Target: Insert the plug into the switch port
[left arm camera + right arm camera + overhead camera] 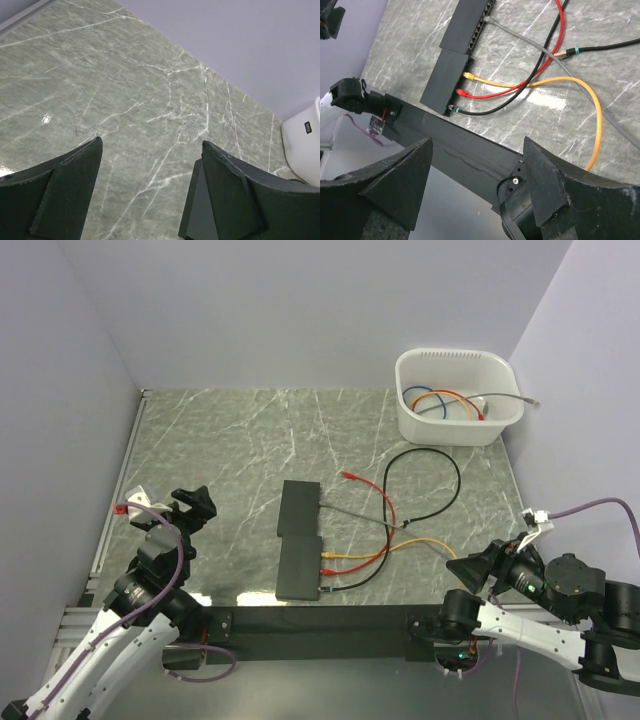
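Two black switches lie end to end mid-table, the far one (pixel 299 507) and the near one (pixel 300 568). The near switch (pixel 445 75) has orange (pixel 468 76), red (pixel 461 92) and black (pixel 452 108) plugs in its ports. A grey plug (pixel 487 19) sits in the far switch (pixel 470 20). A loose red plug (pixel 350 475) lies right of the far switch. A black cable's free end (pixel 567 51) lies on the table. My left gripper (pixel 192 504) (pixel 150 145) is open and empty, left of the switches. My right gripper (pixel 468 567) (pixel 477 142) is open and empty, right of the cables.
A white bin (pixel 458 395) holding several cables stands at the back right; its wall shows in the left wrist view (pixel 305 145). A black cable loop (pixel 425 485) and an orange cable (pixel 420 545) lie right of the switches. A black strip (pixel 320 620) runs along the table's near edge.
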`<state>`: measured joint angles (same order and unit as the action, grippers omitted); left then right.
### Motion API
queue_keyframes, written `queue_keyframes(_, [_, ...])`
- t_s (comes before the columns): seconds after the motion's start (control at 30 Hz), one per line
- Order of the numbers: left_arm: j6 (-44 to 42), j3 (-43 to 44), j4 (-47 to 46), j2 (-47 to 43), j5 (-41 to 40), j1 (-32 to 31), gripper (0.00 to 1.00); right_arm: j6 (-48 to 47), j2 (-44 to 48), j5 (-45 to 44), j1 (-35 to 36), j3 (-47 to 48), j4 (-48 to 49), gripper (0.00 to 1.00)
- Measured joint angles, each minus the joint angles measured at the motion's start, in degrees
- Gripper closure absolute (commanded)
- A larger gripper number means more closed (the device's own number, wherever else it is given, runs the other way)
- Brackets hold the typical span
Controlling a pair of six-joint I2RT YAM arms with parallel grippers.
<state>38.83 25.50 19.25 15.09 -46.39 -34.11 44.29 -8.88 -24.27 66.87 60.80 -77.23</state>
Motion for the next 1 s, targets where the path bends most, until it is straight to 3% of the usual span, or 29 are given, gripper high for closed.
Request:
queue_keyframes(0.8, [1.03, 0.0, 0.33, -0.39, -0.02, -0.52, 0.13, 0.33, 0.57, -0.2, 0.0, 0.0, 0.0, 0.2])
queue_keyframes(1.0, [1.03, 0.0, 0.35, -0.39, -0.02, -0.61, 0.13, 0.87, 0.59, -0.79, 0.02, 0.0, 0.0, 0.24])
